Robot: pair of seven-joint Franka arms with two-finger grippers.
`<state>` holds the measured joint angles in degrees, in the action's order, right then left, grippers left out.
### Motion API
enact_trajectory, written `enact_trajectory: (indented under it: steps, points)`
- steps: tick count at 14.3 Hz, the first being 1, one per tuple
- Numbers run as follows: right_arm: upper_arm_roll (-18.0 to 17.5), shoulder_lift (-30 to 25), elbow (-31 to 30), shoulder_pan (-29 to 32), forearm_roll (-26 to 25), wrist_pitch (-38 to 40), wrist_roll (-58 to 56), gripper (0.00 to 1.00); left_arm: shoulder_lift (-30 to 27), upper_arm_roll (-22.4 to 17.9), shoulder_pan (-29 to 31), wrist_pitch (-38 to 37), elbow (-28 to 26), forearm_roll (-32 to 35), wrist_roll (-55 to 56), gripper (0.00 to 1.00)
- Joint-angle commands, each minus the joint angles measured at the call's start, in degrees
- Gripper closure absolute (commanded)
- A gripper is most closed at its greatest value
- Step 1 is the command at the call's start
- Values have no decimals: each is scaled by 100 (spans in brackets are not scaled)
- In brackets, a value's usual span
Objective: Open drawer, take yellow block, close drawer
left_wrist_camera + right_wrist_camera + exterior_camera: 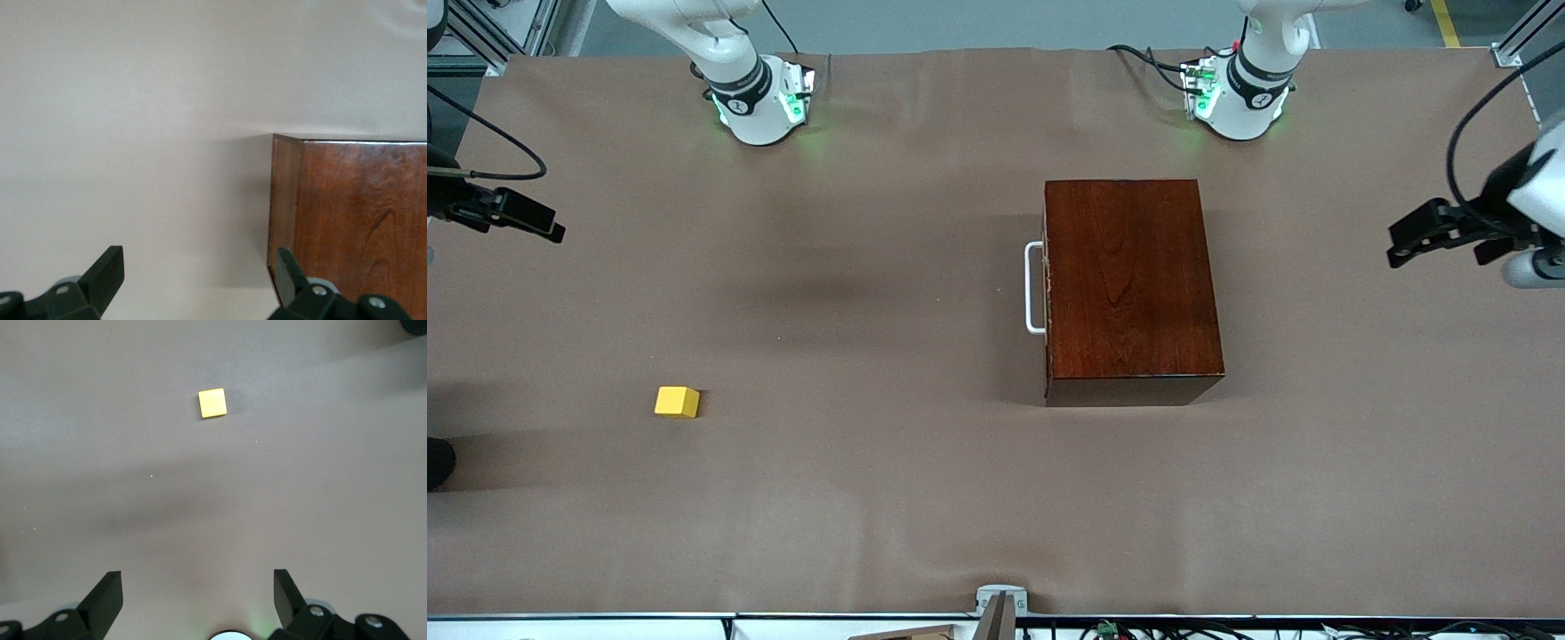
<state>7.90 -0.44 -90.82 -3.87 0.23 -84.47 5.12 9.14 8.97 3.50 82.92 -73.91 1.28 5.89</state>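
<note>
The reddish-brown wooden box (pixel 1129 284) stands on the table toward the left arm's end. Its drawer is shut, and only the white bar handle (pixel 1034 287) shows, facing the right arm's end. The yellow block (pixel 677 402) lies on the bare table toward the right arm's end, nearer to the front camera than the box. My left gripper (pixel 1396 247) hangs open and empty beside the box, at the left arm's end of the table; the box's corner (pixel 360 220) shows past the gripper (pixel 199 260). My right gripper (pixel 551 229) is open and empty over the right arm's end, with the block (pixel 212 403) well ahead of the gripper (pixel 198 580).
Brown cloth covers the table (pixel 889 498). The two arm bases (pixel 760 98) (pixel 1240 93) stand along its edge farthest from the front camera. A small metal bracket (pixel 1000 600) sits at the edge nearest that camera. A dark object (pixel 438 462) pokes in at the right arm's end.
</note>
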Motion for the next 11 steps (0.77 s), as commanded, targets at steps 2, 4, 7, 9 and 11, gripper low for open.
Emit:
enact_trajectory:
  steps: [2,4,7,9,11]
  points:
    - [-52,-246,3,35,-14,98,-64,0,-755,-1072,-798,188,-939,-198,-316,0]
    - [-43,-263,3,44,-14,98,-64,0,-984,-1082,-860,295,-1248,-189,-369,0]
    - [-43,-263,3,35,-14,98,-64,0,-1055,-1056,-842,312,-1267,-163,-369,0]
    - [-43,-263,3,35,-14,106,-55,0,-1046,-1038,-816,312,-1275,-163,-369,0]
    - [-43,-263,12,35,-5,106,-55,0,-1046,-1038,-798,339,-1293,-154,-369,0]
